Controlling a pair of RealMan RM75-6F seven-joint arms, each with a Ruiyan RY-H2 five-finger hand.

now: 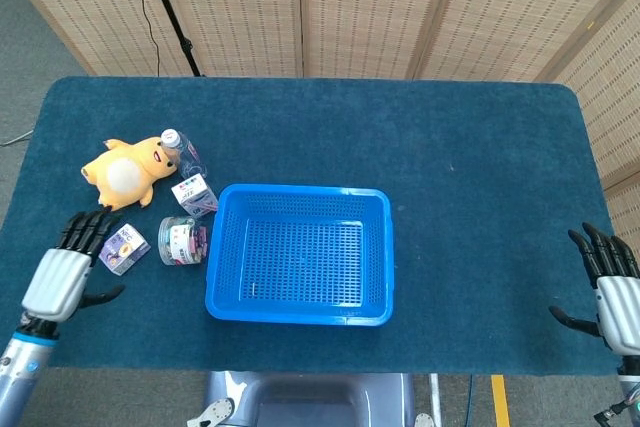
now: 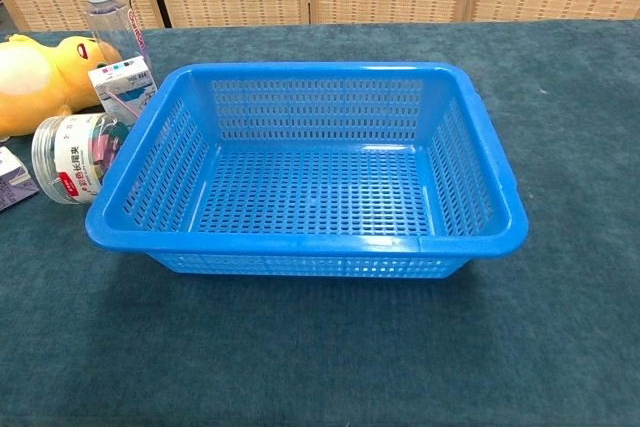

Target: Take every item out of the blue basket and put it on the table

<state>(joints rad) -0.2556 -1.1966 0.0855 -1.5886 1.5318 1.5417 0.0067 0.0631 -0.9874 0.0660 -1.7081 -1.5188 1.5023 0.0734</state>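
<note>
My worktop [image 1: 470, 167] is covered in a matt, dark teal cloth with a short felt-like nap. The basket [image 2: 310, 162] on it is glossy blue plastic, its smooth rim catching the light and its walls and floor pierced with slots. The toy [image 1: 128, 169] beside it looks like soft yellow plush. The bottle [image 2: 108, 15] is clear, shiny plastic with a white cap, and the jar [image 2: 72, 155] is clear plastic too, wrapped in a printed label. The small carton [image 2: 124, 93] looks like printed card. My left robot hand [image 1: 68, 267] has a smooth silver shell and matt black fingers [image 1: 82, 231].
</note>
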